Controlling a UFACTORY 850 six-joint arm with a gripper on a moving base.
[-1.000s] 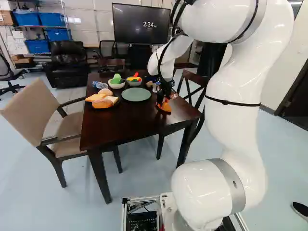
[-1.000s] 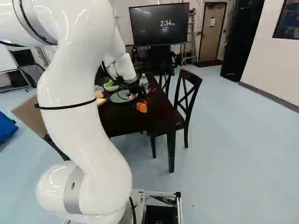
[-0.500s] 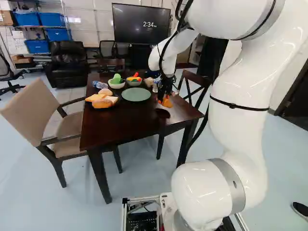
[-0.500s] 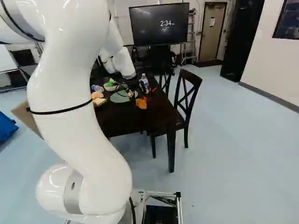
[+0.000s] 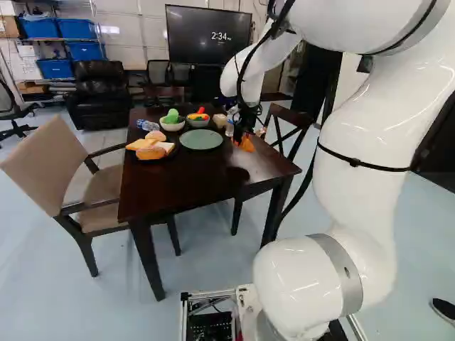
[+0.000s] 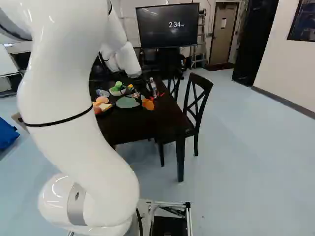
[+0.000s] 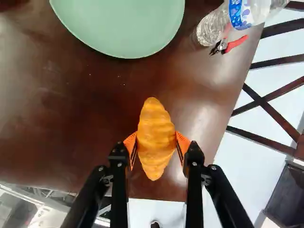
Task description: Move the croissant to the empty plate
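Pinching the croissant [image 7: 156, 137] in the jaws near the green plate [image 7: 118, 28], 2 bowls [image 5: 172, 128] of colourful food [image 5: 172, 116] beyond.

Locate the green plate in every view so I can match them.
Left base view: the green plate is left of the middle, nearer than the white bowl.
Right base view: the plate is left of the orange croissant.
Wrist view: the plate is ahead of the jaws closed on the croissant, partly in view.
Shared landmark: the dark table.

Your arm [image 5: 362, 135] arched up and forward — its gripper [image 5: 243, 141] pointed down, fingers [image 7: 118, 164] parted, orange pads [image 7: 182, 143] pressing inward.
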